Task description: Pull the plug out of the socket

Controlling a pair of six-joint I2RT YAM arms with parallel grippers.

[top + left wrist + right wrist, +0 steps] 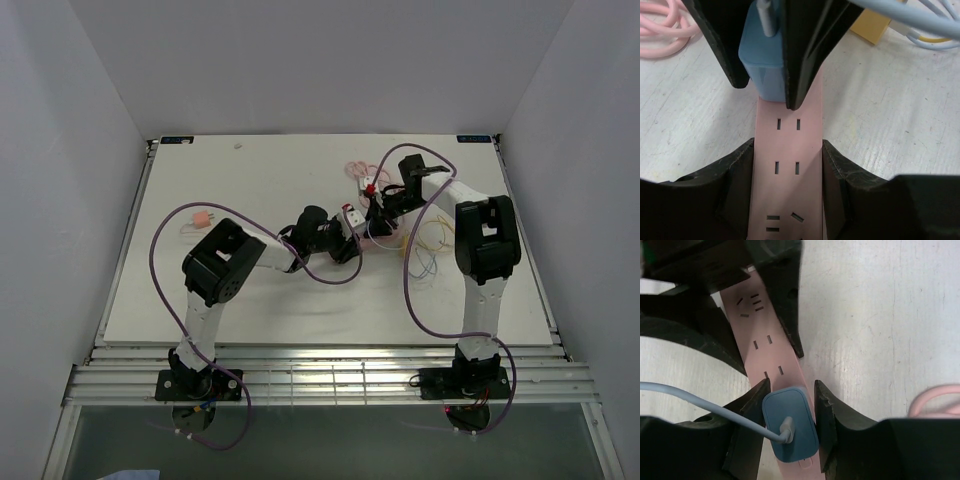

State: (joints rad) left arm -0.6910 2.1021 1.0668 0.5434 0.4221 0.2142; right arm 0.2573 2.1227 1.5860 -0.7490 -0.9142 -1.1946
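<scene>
Gripping the blue plug (790, 425) by its sides, the right hand (790, 392) sits over the pink socket (765, 342). Just beside it, the left hand (787, 150) clamps that socket.

1 overhead view; 2 close wrist views share the socket (787, 150).

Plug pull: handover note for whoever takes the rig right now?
Left end effector: shut on the pink socket strip, gripping its long sides.
Right end effector: fingers flank the blue plug; a firm grip is unclear.
Done: both arms in position.
To do: plug looks seated near the strip's end; clamp it and pull it straight off while the strip is held.
</scene>
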